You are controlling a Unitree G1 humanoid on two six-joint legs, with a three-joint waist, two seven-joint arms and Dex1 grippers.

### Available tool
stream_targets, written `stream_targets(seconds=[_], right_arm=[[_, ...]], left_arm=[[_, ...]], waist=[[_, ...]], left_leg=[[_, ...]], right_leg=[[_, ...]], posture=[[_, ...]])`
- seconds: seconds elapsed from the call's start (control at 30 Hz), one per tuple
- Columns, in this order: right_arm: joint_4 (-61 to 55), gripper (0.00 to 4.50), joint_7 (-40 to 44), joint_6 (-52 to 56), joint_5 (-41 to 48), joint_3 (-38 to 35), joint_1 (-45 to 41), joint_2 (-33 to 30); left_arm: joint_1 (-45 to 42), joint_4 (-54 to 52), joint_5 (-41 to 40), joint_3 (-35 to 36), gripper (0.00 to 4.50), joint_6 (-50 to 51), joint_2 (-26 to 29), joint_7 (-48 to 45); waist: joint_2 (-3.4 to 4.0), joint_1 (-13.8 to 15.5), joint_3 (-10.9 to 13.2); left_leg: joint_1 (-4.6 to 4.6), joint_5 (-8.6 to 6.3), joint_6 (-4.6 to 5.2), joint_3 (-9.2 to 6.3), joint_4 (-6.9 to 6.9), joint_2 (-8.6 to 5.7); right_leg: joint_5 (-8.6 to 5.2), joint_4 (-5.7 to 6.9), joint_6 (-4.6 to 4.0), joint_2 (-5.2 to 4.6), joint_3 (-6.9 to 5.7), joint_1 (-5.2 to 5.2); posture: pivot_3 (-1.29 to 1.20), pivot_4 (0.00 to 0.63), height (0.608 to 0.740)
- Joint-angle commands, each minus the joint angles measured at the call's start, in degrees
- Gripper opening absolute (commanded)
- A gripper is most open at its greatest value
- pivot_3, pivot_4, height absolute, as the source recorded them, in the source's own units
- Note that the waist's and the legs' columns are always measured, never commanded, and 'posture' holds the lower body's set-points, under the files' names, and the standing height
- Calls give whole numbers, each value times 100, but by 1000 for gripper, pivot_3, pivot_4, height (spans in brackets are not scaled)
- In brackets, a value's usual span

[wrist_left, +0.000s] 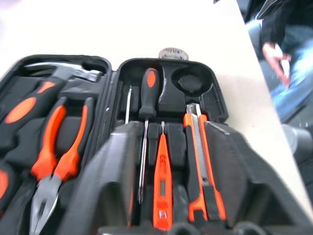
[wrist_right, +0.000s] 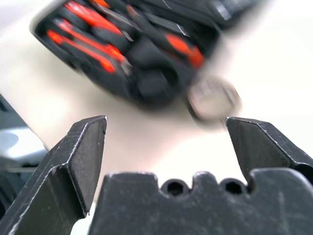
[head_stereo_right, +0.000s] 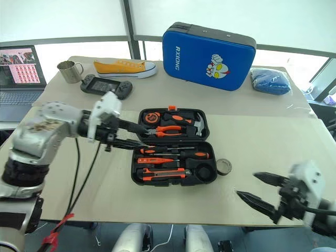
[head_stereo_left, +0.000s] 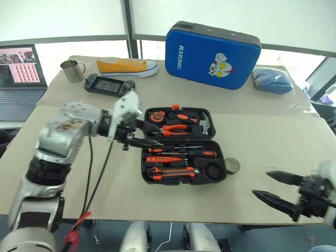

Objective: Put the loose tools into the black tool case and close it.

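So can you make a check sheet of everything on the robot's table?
Surface: tan table, bare at the front.
Job's things: black case lies open, screwdrivers and knife in their slots; tape roll on the table beside it, round slot empty.
Clutter: blue case, yellow shoe, metal mug, game controller, blue bundle.
Grippers: left gripper over the case's left edge, jaws apart; right gripper open, empty.
Cables: black cable hangs from the left arm.
Surroundings: laptop, windows.
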Motion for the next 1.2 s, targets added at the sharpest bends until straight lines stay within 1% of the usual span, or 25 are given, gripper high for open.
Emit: stream_targets(seconds=[0.03,0.07,0.1,0.13,0.17,0.27,0.37,0.43,0.6,0.63,0.67,0.7,0.73,0.77,0.83,0.87,0.97,1.0,1.07,1.2], right_arm=[[428,4500,757,-468,-377,-553,291,-190],[551,4500,909,-585,-488,-483,252,-322],[634,4500,1009,-669,-565,-418,199,-410],[713,4500,1089,-750,-636,-333,119,-494],[831,4500,1129,-883,-763,-59,-121,-663],[1250,4500,1147,-1281,-1225,1146,-1213,-1184],[1662,4500,1269,-1754,-1784,2227,-2138,-1460],[2023,4500,1383,-2035,-2183,3096,-3000,-1505],[2864,4500,1612,-2552,-2908,4408,-4353,-1267],[3040,4500,1616,-2641,-3017,4567,-4529,-1202],[3210,4001,1598,-2698,-3110,4688,-4693,-1123],[3354,3891,1594,-2746,-3177,4777,-4827,-1058],[3482,3447,1593,-2790,-3238,4856,-4936,-996],[3586,3134,1616,-2844,-3283,4918,-5008,-954],[3757,2506,1715,-3029,-3348,5032,-5030,-906],[3832,2061,1730,-3130,-3395,5078,-5030,-879],[4079,1115,1717,-3440,-3574,5237,-5063,-780],[4147,696,1691,-3501,-3609,5256,-5079,-747],[4221,51,1686,-3586,-3633,5237,-5082,-720],[3796,19,2079,-3315,-3051,4680,-4774,-1119]], left_arm=[[101,-337,-489,471,3958,-24,245,-183],[120,-465,-655,527,4280,38,273,-236],[122,-544,-774,546,4394,77,289,-257],[109,-609,-852,542,4394,133,300,-243],[84,-692,-940,493,4394,241,320,-234],[176,-927,-816,272,4394,-29,343,-228],[250,-994,-617,123,4394,-392,325,-184],[232,-1016,-569,46,4394,-465,279,-77],[316,-1167,-535,-51,4394,-611,276,-16],[332,-1182,-535,-55,4394,-615,278,20],[347,-1197,-543,-45,4500,-608,279,63],[359,-1208,-547,-37,4500,-610,281,106],[371,-1220,-548,-27,4500,-611,284,151],[375,-1226,-549,-23,4500,-607,288,189],[378,-1247,-572,-17,4500,-591,297,242],[375,-1255,-587,-15,4500,-579,299,266],[332,-1230,-589,-43,4500,-569,279,338],[320,-1221,-581,-56,4500,-579,268,358],[311,-1212,-566,-77,4500,-606,253,385],[298,-1216,-535,-119,4500,-660,212,422]], waist=[[0,1,0],[-1,0,0],[-1,-1,0],[-1,-3,0],[0,-2,0],[-1,-67,2],[5,-99,5],[4,-99,6],[6,-76,8],[5,-71,8],[5,-64,8],[6,-57,8],[6,-50,8],[6,-44,8],[7,-40,8],[6,-37,8],[6,-28,8],[7,-29,8],[7,-30,8],[7,23,8]], left_leg=[[1,0,0,1,0,0],[5,0,0,2,1,0],[6,0,0,3,1,0],[6,0,0,5,1,1],[8,0,0,5,1,1],[31,0,-1,11,-2,3],[46,0,-1,13,-9,0],[46,0,-2,19,-13,-1],[36,0,-2,29,-12,-3],[35,1,-2,30,-11,-3],[32,0,-2,31,-10,-3],[28,1,-2,31,-10,-3],[24,1,-2,32,-10,-3],[20,1,-2,33,-10,-3],[18,1,-2,34,-9,-3],[18,1,-2,33,-10,-3],[20,1,-2,36,-9,-2],[19,1,-2,40,-9,-2],[24,1,-2,40,-9,-2],[26,1,-2,41,-9,-2]], right_leg=[[0,0,0,-1,0,1],[0,0,0,-1,0,4],[0,-1,1,-1,0,5],[0,-2,1,-2,0,5],[0,-3,1,-2,1,6],[0,-3,0,2,8,22],[-2,-2,-4,3,10,35],[-4,-3,-6,4,8,34],[-4,-4,-4,1,8,24],[-3,-3,-4,1,8,21],[-3,-4,-4,1,8,19],[-3,-2,-4,1,8,13],[-3,-1,-4,0,8,9],[-3,1,-4,0,9,4],[-3,2,-4,0,9,1],[-3,2,-4,-1,9,1],[-3,2,-4,0,7,4],[-3,2,-4,0,7,3],[-3,3,-4,0,8,6],[-3,3,-4,-1,6,10]], posture=[[0,150,740],[0,150,740],[0,150,740],[0,150,740],[0,150,740],[0,150,740],[0,150,740],[0,150,740],[0,150,740],[0,150,740],[0,150,740],[0,150,740],[0,150,740],[0,150,740],[0,150,740],[0,150,740],[0,150,740],[0,150,740],[0,150,740],[0,150,740]])
